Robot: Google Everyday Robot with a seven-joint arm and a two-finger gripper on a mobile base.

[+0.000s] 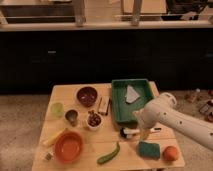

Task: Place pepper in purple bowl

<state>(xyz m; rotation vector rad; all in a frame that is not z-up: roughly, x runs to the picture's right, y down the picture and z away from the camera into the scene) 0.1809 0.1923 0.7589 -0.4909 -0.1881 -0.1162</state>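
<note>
Pepper [109, 154] — green, elongated, lying flat near the front edge of the desk [65, 93], just right of the orange bowl [68, 146] and left of the green sponge [149, 149]. Nothing holds it. Purple bowl [87, 95] stands toward the rear edge, left of the green tray [131, 100], well apart from the pepper; a white cup [93, 120] with dark contents sits between the two.

Gripper [144, 134] hangs at the end of the white arm over the right half of the desk, beside a black-and-white tool [130, 132] and above the sponge. Whether it is released or clenched cannot be told from this view.

Risks, as judged: the gripper is nearer to the tool and sponge than to the pepper, so a descent here could seize the wrong item. The pepper's rounded body may roll off the front edge if nudged — and the carry toward the bowl passes the white cup, which a low swing could tip.
</note>
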